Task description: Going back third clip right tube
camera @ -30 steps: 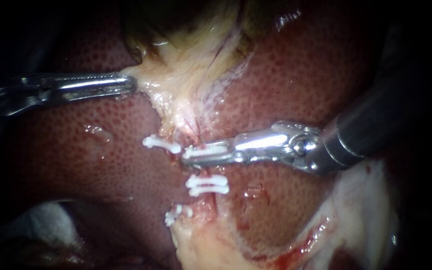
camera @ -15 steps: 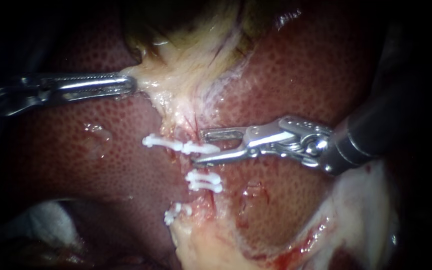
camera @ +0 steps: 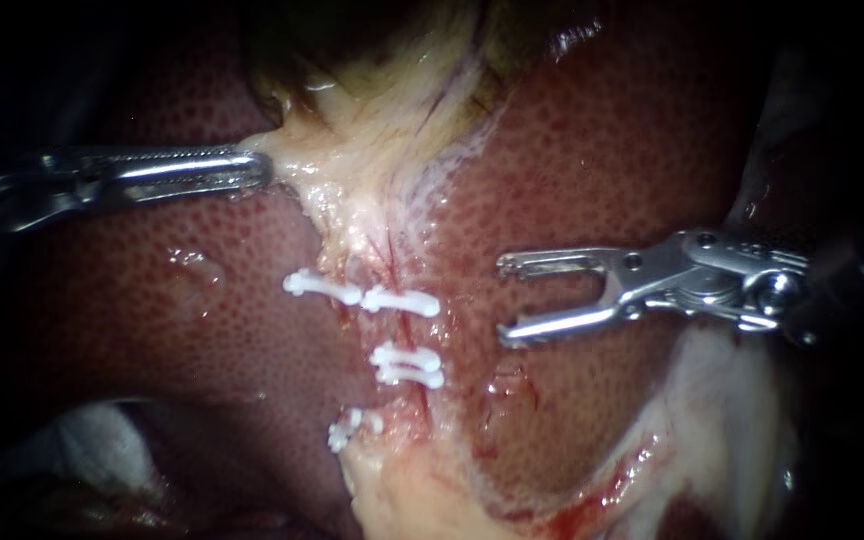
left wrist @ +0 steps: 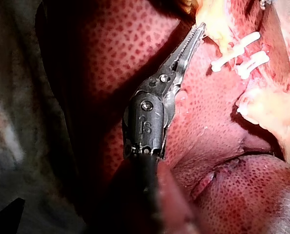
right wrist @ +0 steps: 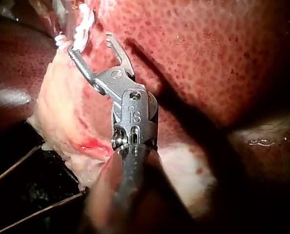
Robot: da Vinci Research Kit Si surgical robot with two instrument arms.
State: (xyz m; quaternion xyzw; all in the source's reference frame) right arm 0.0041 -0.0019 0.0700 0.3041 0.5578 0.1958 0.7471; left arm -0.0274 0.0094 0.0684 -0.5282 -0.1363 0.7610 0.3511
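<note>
The right tube (camera: 410, 335) runs down as a thin red strand over the liver (camera: 592, 150). It carries three white clips: the top clip (camera: 402, 300) and a close pair (camera: 409, 366) below it. My right instrument (camera: 503, 299) is to the right of the top clip, apart from it, jaws open and empty. In the right wrist view its open jaws (right wrist: 90, 44) stand just short of the clips (right wrist: 84, 22). My left instrument (camera: 257, 170) is shut on the pale gallbladder tissue (camera: 372, 150) and holds it leftward. The left wrist view shows those jaws (left wrist: 196, 34) together at the pale tissue.
The left tube bears a white clip (camera: 322, 288) beside the top one and another clip (camera: 352, 428) lower down. Pale cut tissue (camera: 422, 490) with red patches lies below the clips. White fatty tissue (camera: 722, 400) sits under my right instrument.
My right instrument's jaws opened off the top clip, which stays on the right tube. The instrument then drew back to the right. My left instrument held still.
</note>
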